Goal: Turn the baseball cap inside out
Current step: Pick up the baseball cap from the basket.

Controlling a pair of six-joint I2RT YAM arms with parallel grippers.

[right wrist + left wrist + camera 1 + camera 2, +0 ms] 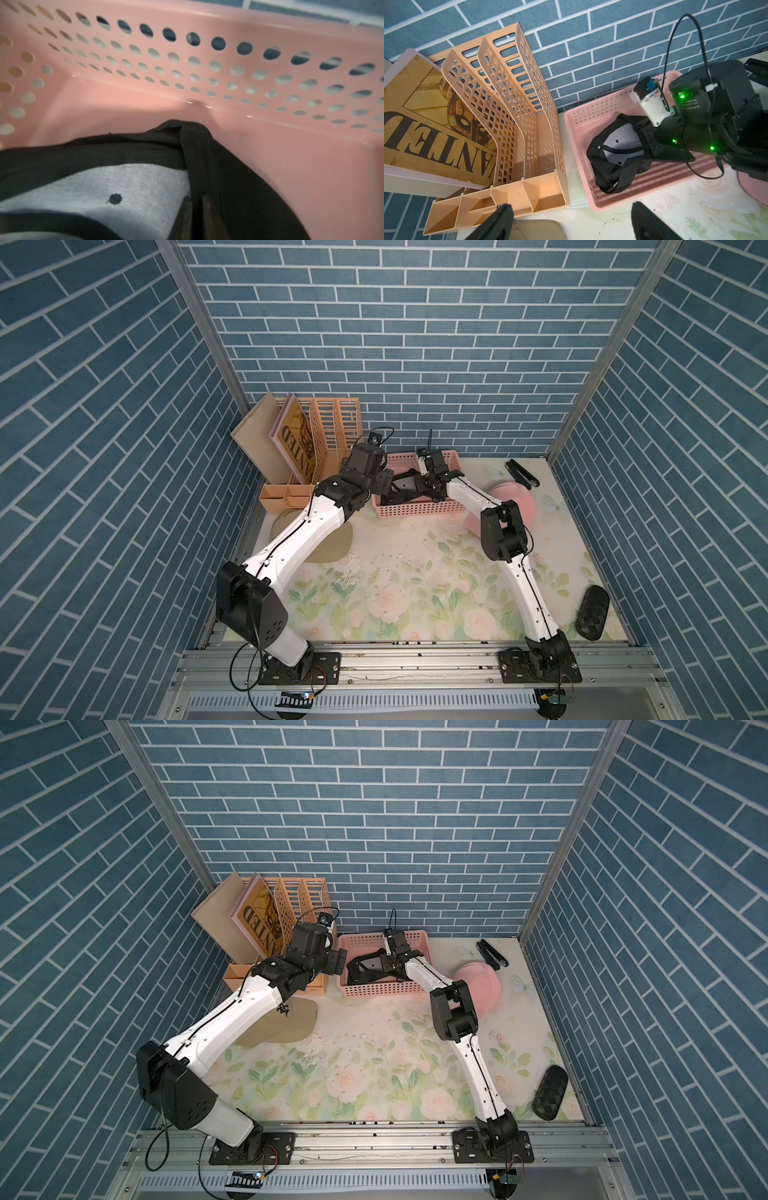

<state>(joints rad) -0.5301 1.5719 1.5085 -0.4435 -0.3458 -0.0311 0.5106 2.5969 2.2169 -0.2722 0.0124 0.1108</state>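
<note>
A black baseball cap [612, 166] with a grey lining [104, 187] lies in the pink basket [415, 512] at the back of the table, seen in both top views. My right gripper [196, 201] reaches into the basket and is shut on a fold of the black cap's edge [199, 149]. In the left wrist view the right gripper [640, 129] rests on the cap's far side. My left gripper [572, 207] hangs open just left of the basket, nothing between its fingers.
A tan cap [291, 1027] lies under the left arm. A pink cap [482, 986] sits right of the basket. An orange file organizer [332, 427] with a poster stands back left. A black stapler [521, 475] and a black case [592, 612] lie at the right.
</note>
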